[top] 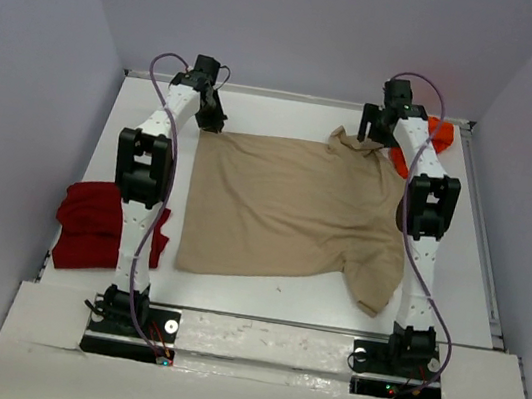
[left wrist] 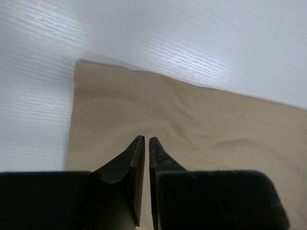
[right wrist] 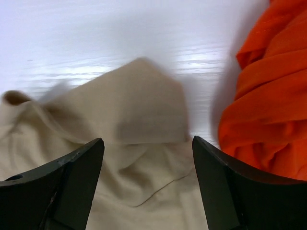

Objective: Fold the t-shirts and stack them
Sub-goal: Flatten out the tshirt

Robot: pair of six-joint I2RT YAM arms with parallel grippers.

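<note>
Well, the large tan short-sleeved cloth shirt [top: 285, 208] lies spread across the white counter [top: 261, 295]. The left jaws, all but clenched on nothing visible, hang over its far left corner. The right jaws gape wide over its rumpled far right corner, beside the crumpled bright orange shirt [right wrist: 268, 96]. A bunched dark red shirt [top: 90, 222] sits at the left edge.

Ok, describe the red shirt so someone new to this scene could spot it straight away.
On the white table, look left of the left arm, near the front edge. The dark red shirt lies there in a rumpled heap. It's the only dark one: the tan shirt is spread flat mid-table, the orange shirt bunched in the far right corner.
</note>
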